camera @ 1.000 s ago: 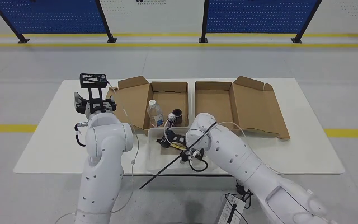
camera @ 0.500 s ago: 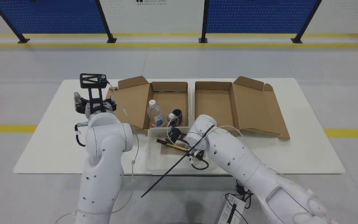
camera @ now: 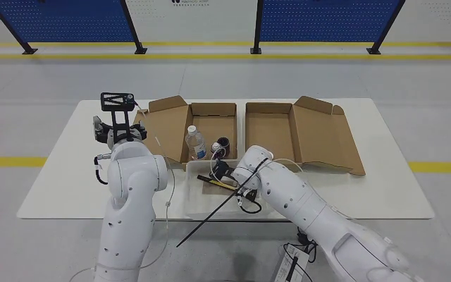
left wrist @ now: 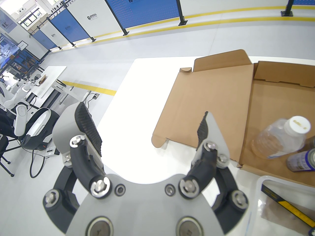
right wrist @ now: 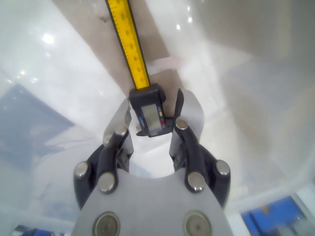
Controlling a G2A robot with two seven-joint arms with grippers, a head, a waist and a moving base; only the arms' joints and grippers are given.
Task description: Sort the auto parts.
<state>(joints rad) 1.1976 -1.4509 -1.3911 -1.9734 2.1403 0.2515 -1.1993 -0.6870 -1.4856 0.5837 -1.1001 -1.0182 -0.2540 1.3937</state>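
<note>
**Right jaws around the caliper head, down in the bin**

Blind spots first. From the top view my right arm covers most of the right jaws and one end of the caliper [camera: 211, 181]. On my right wrist cam the yellow scale runs off frame, so I can't see its far end. The caliper's measuring tips sit under my own fingers [right wrist: 179, 104], also hidden. The bin [right wrist: 49, 50] walls are milky with glare, so what's behind them is mush. On the left wrist cam the caliper [left wrist: 283, 203] is cut off at the frame edge.

The part is a digital caliper [right wrist: 140, 74]: yellow graduated beam and a black slider head with a small grey display. I can't read any digits. It lies flat on the floor of the clear plastic bin [camera: 192, 166], which sits at the bench [camera: 63, 176] front edge, just in front of the left carton [camera: 211, 120].

The right jaws are about half open around the black head. The pads are on either side of it, not yet gripping. The beam points away from my wrist.

The left jaws are wide open and hold nothing. They're above bare bench beside the left carton's [left wrist: 209, 94] spread flap.

In the left carton there's a clear bottle [left wrist: 278, 138] with a white cap, standing upright, and a small can [left wrist: 301, 159] just beside it. The top view also shows a dark round item [camera: 223, 143] by them, and I can't tell what it is. The right carton [camera: 271, 130] sits open next to the left one.
</note>
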